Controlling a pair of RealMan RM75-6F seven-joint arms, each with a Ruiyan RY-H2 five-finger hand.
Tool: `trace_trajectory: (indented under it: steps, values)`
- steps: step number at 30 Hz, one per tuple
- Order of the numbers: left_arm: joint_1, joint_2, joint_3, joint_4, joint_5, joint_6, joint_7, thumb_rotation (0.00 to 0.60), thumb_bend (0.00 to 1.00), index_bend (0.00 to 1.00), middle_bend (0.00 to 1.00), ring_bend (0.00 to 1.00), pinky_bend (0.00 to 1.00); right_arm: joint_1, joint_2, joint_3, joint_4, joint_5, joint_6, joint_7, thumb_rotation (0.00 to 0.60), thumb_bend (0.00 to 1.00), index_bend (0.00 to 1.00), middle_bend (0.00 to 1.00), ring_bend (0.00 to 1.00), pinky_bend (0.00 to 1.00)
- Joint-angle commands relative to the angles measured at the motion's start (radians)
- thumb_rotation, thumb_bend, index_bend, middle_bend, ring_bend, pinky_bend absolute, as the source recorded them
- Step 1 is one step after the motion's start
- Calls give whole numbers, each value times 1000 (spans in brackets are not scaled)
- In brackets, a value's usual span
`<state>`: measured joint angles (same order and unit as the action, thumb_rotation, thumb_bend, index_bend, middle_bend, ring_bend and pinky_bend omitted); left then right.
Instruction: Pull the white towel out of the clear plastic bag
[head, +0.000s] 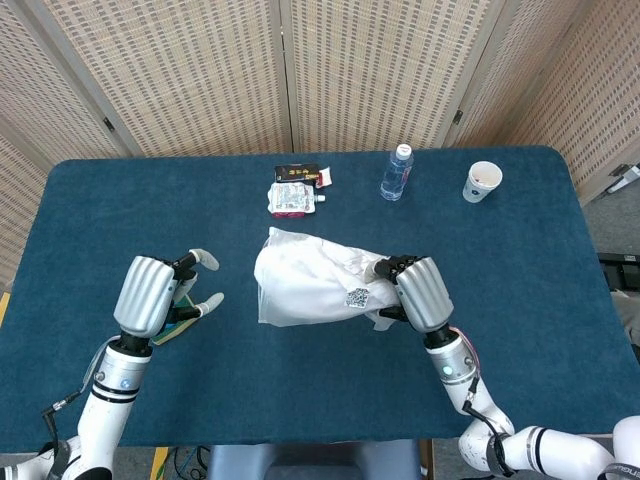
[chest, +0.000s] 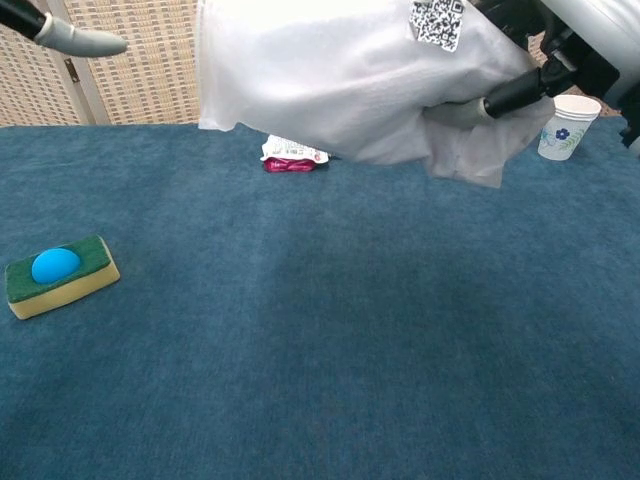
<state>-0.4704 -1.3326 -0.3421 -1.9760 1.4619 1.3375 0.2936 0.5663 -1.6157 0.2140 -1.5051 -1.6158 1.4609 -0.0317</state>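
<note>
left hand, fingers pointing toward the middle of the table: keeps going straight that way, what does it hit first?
Probably the open end of the clear plastic bag with the white towel inside, held up by the right hand. The left hand faces it across a bare gap; relative height is hard to judge.

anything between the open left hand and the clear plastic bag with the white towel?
Nothing. In the head view, only bare blue tablecloth shows between the left hand and the clear plastic bag, which the right hand holds.
</note>
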Motion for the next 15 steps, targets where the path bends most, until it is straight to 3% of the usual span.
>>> trace_trajectory:
  steps: [1, 15]
  values:
    - [-25, 9, -13, -42, -21, -24, 3, 600, 24, 492, 1000, 1000, 1000, 9, -11, 2, 5, -11, 3, 1, 600, 307, 629, 748, 726, 834]
    - [-111, 135, 16, -208, -120, -198, 32, 600, 0, 362, 1000, 1000, 1000, 34, -52, 19, 39, -31, 17, 20, 600, 308, 629, 746, 726, 834]
